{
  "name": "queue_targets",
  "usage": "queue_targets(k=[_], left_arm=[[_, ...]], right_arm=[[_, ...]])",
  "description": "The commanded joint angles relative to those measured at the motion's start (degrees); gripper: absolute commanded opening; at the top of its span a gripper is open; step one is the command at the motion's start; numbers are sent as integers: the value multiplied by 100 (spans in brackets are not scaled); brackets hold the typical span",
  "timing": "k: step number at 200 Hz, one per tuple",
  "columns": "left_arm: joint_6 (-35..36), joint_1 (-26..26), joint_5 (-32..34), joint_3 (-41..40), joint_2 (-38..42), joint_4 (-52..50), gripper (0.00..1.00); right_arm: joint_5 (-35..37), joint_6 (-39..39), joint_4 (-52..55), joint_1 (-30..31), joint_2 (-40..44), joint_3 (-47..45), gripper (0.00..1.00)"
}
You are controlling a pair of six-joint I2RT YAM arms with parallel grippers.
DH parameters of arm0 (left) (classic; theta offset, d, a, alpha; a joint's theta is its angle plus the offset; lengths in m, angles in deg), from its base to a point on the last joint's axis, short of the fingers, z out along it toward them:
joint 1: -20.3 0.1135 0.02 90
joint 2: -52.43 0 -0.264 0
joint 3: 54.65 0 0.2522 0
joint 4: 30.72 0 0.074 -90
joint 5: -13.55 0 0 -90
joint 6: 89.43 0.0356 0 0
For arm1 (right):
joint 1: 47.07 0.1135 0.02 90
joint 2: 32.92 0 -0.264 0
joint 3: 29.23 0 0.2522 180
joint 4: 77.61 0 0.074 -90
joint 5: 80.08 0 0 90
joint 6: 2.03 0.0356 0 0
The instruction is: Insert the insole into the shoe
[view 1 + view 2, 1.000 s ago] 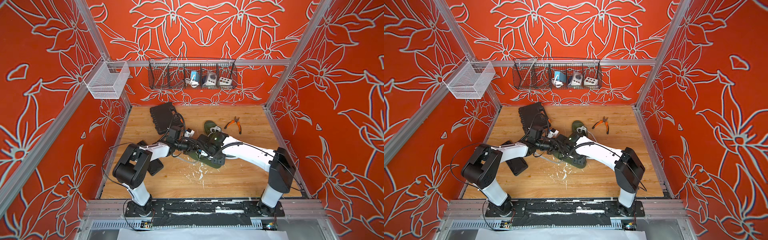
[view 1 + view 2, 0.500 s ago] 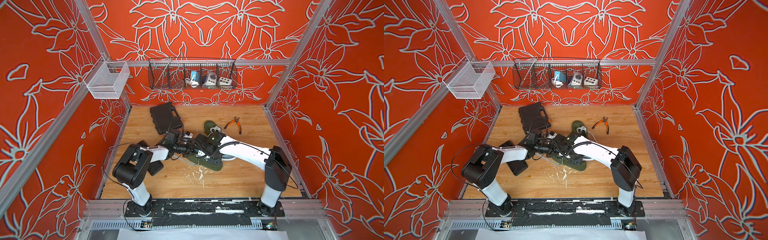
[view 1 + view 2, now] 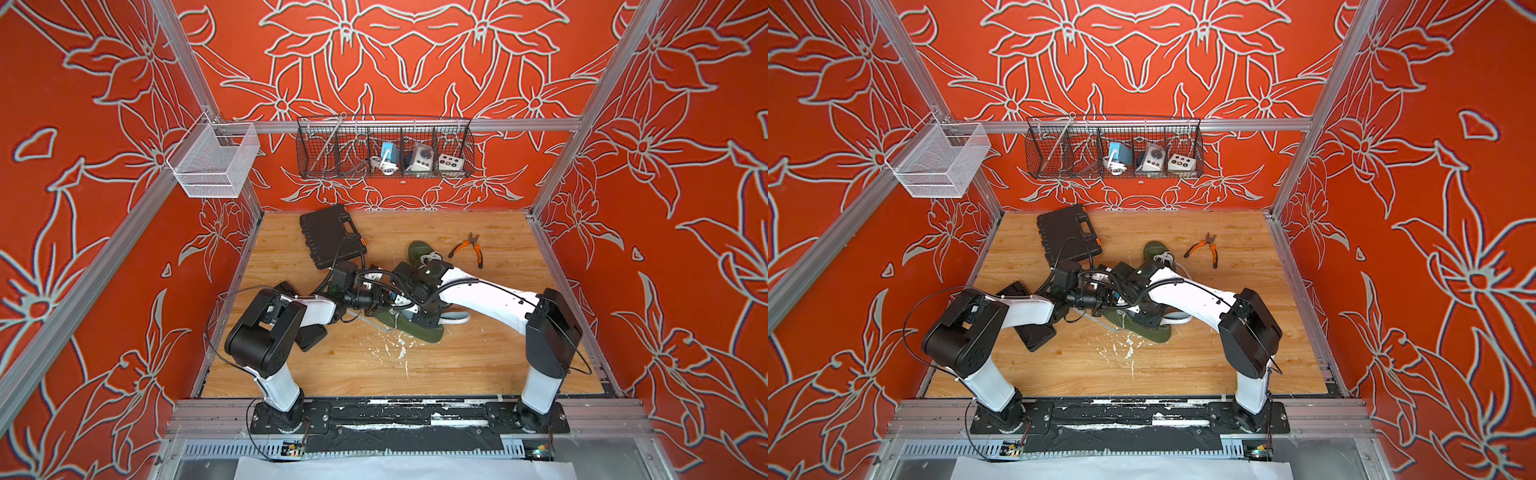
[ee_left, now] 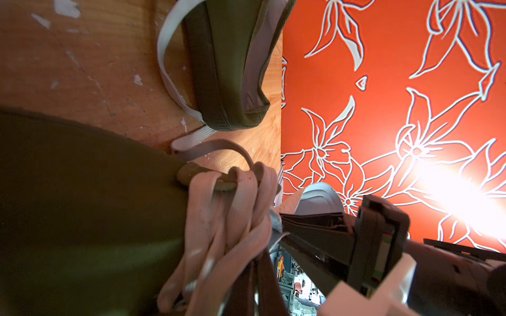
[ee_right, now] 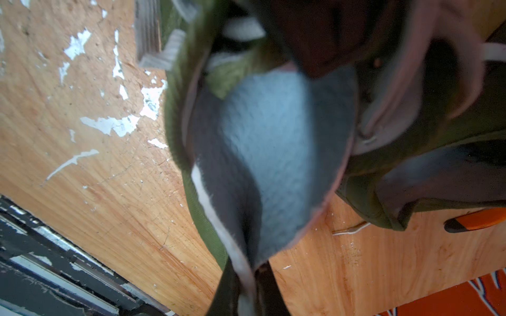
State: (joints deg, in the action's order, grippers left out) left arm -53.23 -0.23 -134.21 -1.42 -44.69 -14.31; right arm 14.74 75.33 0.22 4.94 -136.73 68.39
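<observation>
The insole [image 5: 273, 153], grey-blue and bowed, is being pinched at one end by the right end effector [image 5: 246, 281], whose jaws are being kept narrow on its thin edge. Its other end is being held at the mouth of the green shoe [image 3: 428, 334], under the tongue. How far it is reaching inside cannot be told, since the right wrist view is blurred there. The shoe is lying near the centre of the worktop [image 3: 478, 361], with both arms meeting over it.

The left end effector [image 3: 385, 306] is being kept fully closed on the laces [image 4: 232, 213] at the shoe's 9 o'clock side, and the bundle is being drawn taut away from the eyelets.

A grey piece [image 3: 457, 318] is showing at the shoe's 3 o'clock, under the right forearm. Whether it is part of the insole cannot be told.

A second shoe [image 3: 419, 250] is lying at 12 o'clock from the first, close to it. Pliers [image 3: 469, 249] are lying at 1 o'clock and a black case [image 3: 330, 235] at 11 o'clock. A wire basket [image 3: 384, 147] is hanging on the wall at 12 o'clock.
</observation>
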Motion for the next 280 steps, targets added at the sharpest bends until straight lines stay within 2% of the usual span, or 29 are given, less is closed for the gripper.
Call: queue_targets(k=[1,70,123,203,243,280], left_arm=[[-78,-20,-274,-38,220,388,0],[-219,-21,-299,-201,228,604,0],[-244,-21,-298,-233,229,664,0],[-219,-21,-298,-245,202,657,0],[-42,-21,-302,-166,229,427,0],[27,13,-273,-47,213,322,0]], right_arm=[[-279,117,-450,-65,-13,-66,0],[-538,392,-734,-197,14,-140,0],[-965,332,-1240,-304,402,-679,0],[-1274,-65,-1750,-335,343,-641,0],[-1600,-294,-1931,-418,485,-1000,0],[-1988,-761,-1647,-504,814,-1343,0]])
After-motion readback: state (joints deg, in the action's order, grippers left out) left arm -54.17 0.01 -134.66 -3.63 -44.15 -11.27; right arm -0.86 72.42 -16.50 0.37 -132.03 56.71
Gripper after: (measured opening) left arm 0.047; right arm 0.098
